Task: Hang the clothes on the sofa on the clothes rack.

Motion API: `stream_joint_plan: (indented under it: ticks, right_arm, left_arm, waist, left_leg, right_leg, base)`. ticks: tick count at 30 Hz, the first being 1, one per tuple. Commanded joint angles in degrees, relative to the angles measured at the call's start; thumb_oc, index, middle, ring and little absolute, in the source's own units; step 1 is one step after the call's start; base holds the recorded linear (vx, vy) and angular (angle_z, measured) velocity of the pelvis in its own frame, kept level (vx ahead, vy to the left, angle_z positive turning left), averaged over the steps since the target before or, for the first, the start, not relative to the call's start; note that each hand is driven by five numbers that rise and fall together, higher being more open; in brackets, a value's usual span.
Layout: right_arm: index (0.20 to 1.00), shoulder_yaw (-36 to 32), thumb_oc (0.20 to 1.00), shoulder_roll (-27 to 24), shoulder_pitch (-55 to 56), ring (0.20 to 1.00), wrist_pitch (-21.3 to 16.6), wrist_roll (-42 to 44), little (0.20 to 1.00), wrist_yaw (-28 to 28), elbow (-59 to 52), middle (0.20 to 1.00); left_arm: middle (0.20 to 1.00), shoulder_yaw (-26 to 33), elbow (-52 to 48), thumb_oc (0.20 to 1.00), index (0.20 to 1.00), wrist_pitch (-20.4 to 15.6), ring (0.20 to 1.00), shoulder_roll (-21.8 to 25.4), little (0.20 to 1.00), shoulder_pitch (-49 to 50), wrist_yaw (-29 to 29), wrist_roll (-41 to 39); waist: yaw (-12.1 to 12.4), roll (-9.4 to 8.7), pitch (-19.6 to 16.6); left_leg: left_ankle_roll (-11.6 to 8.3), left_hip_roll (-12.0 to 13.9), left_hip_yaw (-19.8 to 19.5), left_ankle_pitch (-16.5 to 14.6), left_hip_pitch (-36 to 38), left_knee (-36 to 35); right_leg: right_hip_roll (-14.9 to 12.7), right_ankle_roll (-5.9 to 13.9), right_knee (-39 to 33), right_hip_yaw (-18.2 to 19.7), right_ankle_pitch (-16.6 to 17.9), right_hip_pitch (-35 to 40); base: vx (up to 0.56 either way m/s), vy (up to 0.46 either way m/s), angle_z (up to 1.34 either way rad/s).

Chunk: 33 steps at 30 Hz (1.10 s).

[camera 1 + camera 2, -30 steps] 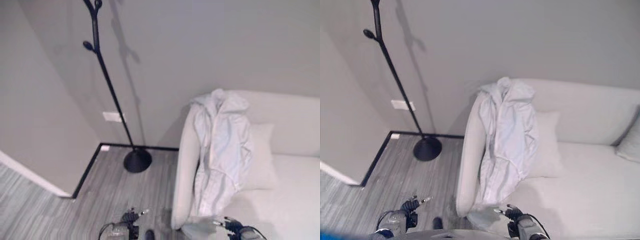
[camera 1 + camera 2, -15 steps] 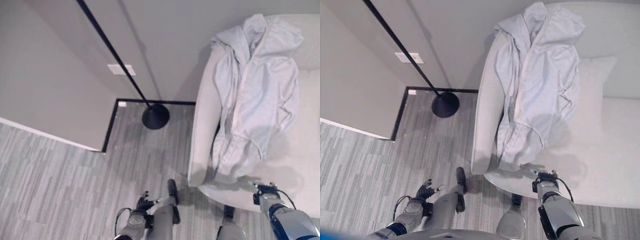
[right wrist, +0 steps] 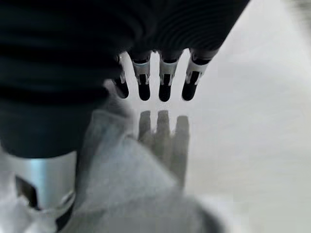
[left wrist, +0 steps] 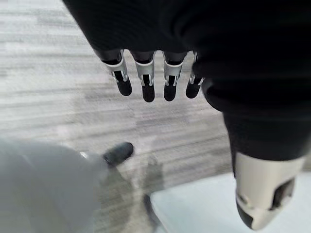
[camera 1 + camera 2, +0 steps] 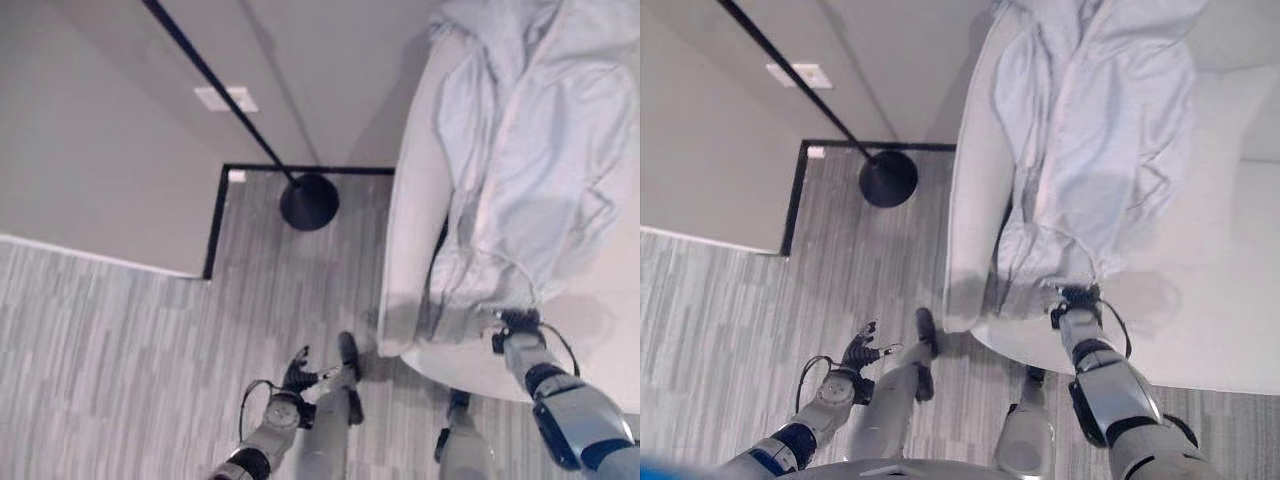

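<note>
Right eye view — right hand (image 5: 1072, 301) fingers straight, just beside white shirt (image 5: 1095, 140) hem on sofa (image 5: 970, 180); left hand (image 5: 297, 371) relaxed over floor.

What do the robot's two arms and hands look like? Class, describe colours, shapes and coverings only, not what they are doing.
Both arms are silver-grey with dark bands and a blue section near the elbow. The left hand and right hand are each sheathed in a dark ribbed cover over the back and wrist. From it emerge slim silver fingers with dark rounded tips, set in a row, plus a thicker silver thumb standing apart.
</note>
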Motion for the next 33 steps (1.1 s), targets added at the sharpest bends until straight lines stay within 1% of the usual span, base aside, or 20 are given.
stream_joint_plan:
  ticks: [1, 4, 5, 6, 10, 13, 15, 19, 21, 26, 27, 28, 29, 31, 33]
  right_arm:
    - [1.0, 1.32, 1.0, -0.64, -3.59, 1.0, -2.18, 1.21, 1.0, 0.45, -0.11, 1.0]
    - [1.0, 2.38, 1.0, -0.05, -7.12, 1.0, -2.07, 1.82, 1.0, 0.78, 1.04, 1.0]
    - [1.0, 2.75, 1.0, 0.93, -9.1, 1.0, -1.96, 2.3, 1.0, 0.82, 1.48, 1.0]
    - [1.0, 2.75, 1.0, 0.93, -9.11, 1.0, -1.96, 2.3, 1.0, 0.82, 1.48, 1.0]
    - [1.0, 6.75, 1.0, 7.57, -10.31, 1.0, -1.54, 2.21, 1.0, 2.24, -0.7, 1.0]
    - [1.0, 8.51, 1.0, 10.58, -9.63, 1.0, -0.86, 1.72, 1.0, 2.87, -0.47, 1.0]
    - [1.0, 9.41, 1.0, 12.62, -9.36, 1.0, -0.4, 2.35, 1.0, 3.27, 0.39, 1.0]
    - [1.0, 9.81, 1.0, 15.51, -9.17, 1.0, -0.51, 3.5, 1.0, 2.18, 0.97, 1.0]
    - [1.0, 9.94, 1.0, 15.97, -9.47, 1.0, -0.54, 3.97, 1.0, 1.94, 1.41, 1.0]
    - [1.0, 8.89, 1.0, 16.86, -11.26, 1.0, -1.05, 9.01, 1.0, 0.91, 1.35, 1.0]
    - [1.0, 9.24, 1.0, 17.2, -11.34, 1.0, -1.26, 9.43, 1.0, 0.93, 0.3, 1.0]
    - [1.0, 11.07, 1.0, 18.27, -11.05, 1.0, -1.61, 8.35, 1.0, 0.82, -2.52, 1.0]
    - [1.0, 11.53, 1.0, 18.22, -11.01, 1.0, -1.53, 7.97, 1.0, 0.79, -2.86, 1.0]
    - [1.0, 11.35, 1.0, 17.66, -11.33, 1.0, -1.25, 8.5, 1.0, 0.81, -1.83, 1.0]
    - [1.0, 8.53, 1.0, 15.74, -14.05, 1.0, -0.48, 11.83, 1.0, 1.3, 2.48, 1.0]
  left_arm:
    - [1.0, -2.52, 3.43, 1.0, 1.0, -0.27, 1.0, 0.69, 1.0, 0.13, 1.41, 1.71]
    - [1.0, -2.61, 4.58, 1.0, 1.0, -0.13, 1.0, 0.34, 1.0, -0.29, 1.84, 1.26]
    - [1.0, -2.62, 5.33, 1.0, 1.0, 0.04, 1.0, -0.14, 1.0, -0.92, 2.08, 1.04]
    - [1.0, -2.62, 5.34, 1.0, 1.0, 0.04, 1.0, -0.14, 1.0, -0.92, 2.08, 1.04]
    - [1.0, -2.6, 7.48, 1.0, 1.0, 1.05, 1.0, -0.78, 1.0, -3.18, 3.01, 1.06]
    - [1.0, -3.2, 7.45, 1.0, 1.0, 1.3, 1.0, -0.92, 1.0, -4.11, 3.45, 1.59]
    - [1.0, -4.84, 6.31, 1.0, 1.0, 1.57, 1.0, -0.92, 1.0, -5.12, 3.85, 2.58]
    - [1.0, -6.46, 6.07, 1.0, 1.0, 2.08, 1.0, -1.0, 1.0, -5.57, 4.52, 4.01]
    - [1.0, -6.68, 7.35, 1.0, 1.0, 2.48, 1.0, -1.27, 1.0, -6.04, 5.03, 4.41]
    - [1.0, -7.22, 9.01, 1.0, 1.0, 3.37, 1.0, -1.51, 1.0, -7.29, 6.02, 4.62]
    - [1.0, -7.34, 9.02, 1.0, 1.0, 3.49, 1.0, -1.47, 1.0, -7.49, 6.04, 4.8]
    - [1.0, -7.36, 9.34, 1.0, 1.0, 3.99, 1.0, -1.65, 1.0, -7.8, 6.15, 5.44]
    - [1.0, -7.35, 9.48, 1.0, 1.0, 4.02, 1.0, -1.88, 1.0, -8.09, 6.28, 5.41]
    - [1.0, -7.72, 9.29, 1.0, 1.0, 4.04, 1.0, -1.96, 1.0, -8.87, 6.43, 5.3]
    - [1.0, -8.72, 8.33, 1.0, 1.0, 3.65, 1.0, -1.69, 1.0, -9.41, 6.54, 4.97]
  waist:
    - [0.82, -0.3, -0.68]
    - [1.9, 0.09, -0.03]
    - [2.41, 0.14, 0.23]
    - [2.4, 0.14, 0.23]
    - [3.34, -0.81, 0.19]
    - [3.75, -0.77, 0.08]
    - [4.3, -0.35, -0.17]
    - [4.99, -0.26, -0.5]
    - [5.17, -0.41, -0.5]
    - [5.7, -0.83, 0.06]
    - [5.72, -0.96, 0.11]
    - [5.58, -1.46, 0.24]
    - [5.47, -1.58, 0.33]
    - [5.59, -1.48, 0.52]
    - [6.52, -0.7, 0.94]
  left_leg:
    - [-4.73, 2.64, -3.67, -5.95, -9.69, 12.65]
    - [-4.22, 2.07, -3.97, -7.12, -12.31, 14.88]
    - [-3.75, 1.68, -4.01, -7.64, -13.38, 15.63]
    - [-3.75, 1.68, -4.01, -7.64, -13.39, 15.64]
    - [-2.49, 0.67, -3.94, -9.26, -15.69, 17.58]
    - [-2.06, -0.11, -4.54, -9.39, -16.47, 17.83]
    - [-1.75, -0.96, -5.37, -9.26, -16.79, 17.4]
    - [-1.34, -2.14, -6.49, -9.18, -16.83, 16.55]
    - [-1.22, -2.65, -6.74, -8.99, -16.46, 15.8]
    - [-0.64, -4.02, -7.0, -8.65, -15.14, 13.76]
    - [-0.58, -4.19, -6.99, -8.7, -14.96, 13.71]
    - [-0.38, -4.39, -6.8, -9.03, -14.9, 13.96]
    - [-0.31, -4.47, -6.79, -9.13, -15.04, 14.13]
    - [-0.17, -4.66, -7.04, -9.28, -15.32, 14.34]
    - [-0.02, -5.12, -7.6, -9.32, -15.9, 14.54]
  right_leg:
    - [-4.0, 0.34, 1.05, 0.53, -1.55, 2.96]
    - [-4.56, 0.66, 0.95, 0.09, -1.33, 2.27]
    - [-4.87, 0.87, 0.92, -0.04, -1.14, 1.9]
    - [-4.87, 0.87, 0.92, -0.04, -1.14, 1.9]
    - [-5.91, 1.13, 1.13, -1.11, -0.52, 1.86]
    - [-6.23, 1.29, 1.68, -1.88, -0.31, 1.76]
    - [-6.47, 1.31, 2.33, -2.81, -0.29, 1.83]
    - [-6.66, 1.36, 3.1, -3.73, -0.26, 2.08]
    - [-6.81, 1.47, 3.45, -4.26, -0.19, 2.19]
    - [-7.62, 1.92, 4.66, -5.16, 1.94, 2.32]
    - [-7.68, 1.96, 4.72, -5.17, 2.24, 2.41]
    - [-7.97, 1.92, 5.28, -5.31, 2.97, 2.39]
    - [-8.12, 1.94, 5.63, -5.39, 3.18, 2.29]
    - [-8.34, 1.93, 6.38, -5.82, 3.14, 1.98]
    - [-8.42, 1.84, 6.77, -6.45, 2.97, 1.88]
  base:
    - [0.1, 0.013, 0.09]
    - [0.06, 0.072, 0.12]
    - [0.04, 0.078, 0.02]
    - [0.04, 0.081, -0.01]
    - [0.05, 0.048, 0.0]
    - [0.04, 0.021, 0.1]
    - [0.05, 0.007, 0.11]
    - [0.03, 0.018, 0.19]
    - [0.03, 0.025, 0.14]
    - [0.02, 0.039, 0.15]
    - [0.03, 0.045, 0.1]
    - [0.02, 0.048, 0.07]
    - [0.02, 0.045, 0.01]
    - [0.0, 0.0, 0.0]
    - [0.02, 0.006, 0.06]
